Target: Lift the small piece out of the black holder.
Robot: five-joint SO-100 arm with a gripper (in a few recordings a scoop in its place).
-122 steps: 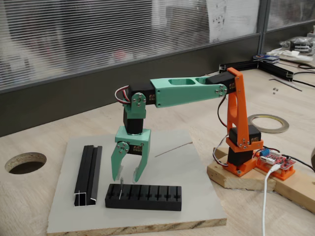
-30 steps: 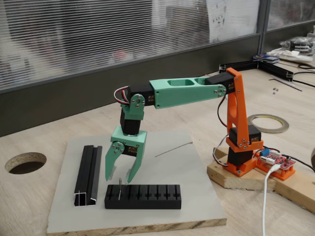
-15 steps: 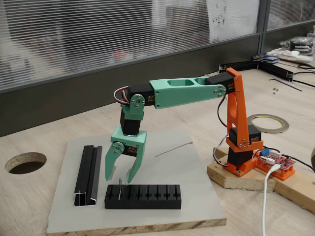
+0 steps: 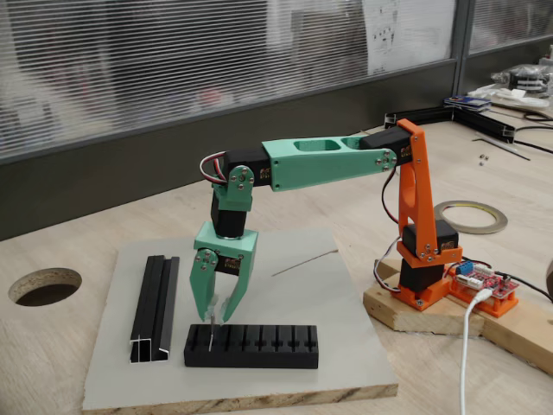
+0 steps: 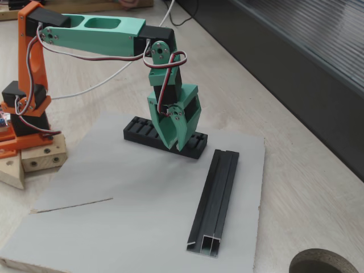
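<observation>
The black holder (image 4: 268,346) lies near the front of the grey board, its row of slots facing up; the other fixed view shows the holder (image 5: 139,128) behind the arm's hand. The small piece (image 4: 210,337) is a thin silvery pin standing upright in the holder's second slot from the left. My green gripper (image 4: 213,322) points straight down over that slot, its two fingers brought closer together around the pin's top. The pin's lower part still sits in the slot. In the other fixed view the gripper (image 5: 177,147) looks partly open and hides the pin.
A long black grooved rail (image 4: 155,307) (image 5: 219,196) lies on the grey board (image 4: 302,303) beside the holder. A hair-thin wire (image 4: 304,261) rests farther back. The orange arm base (image 4: 423,259) stands on a wooden block, with a tape roll (image 4: 471,216) behind and a round table hole (image 4: 45,285).
The gripper moved left over the holder's left end while open. In the last half second its fingers closed partway around the top of the pin.
</observation>
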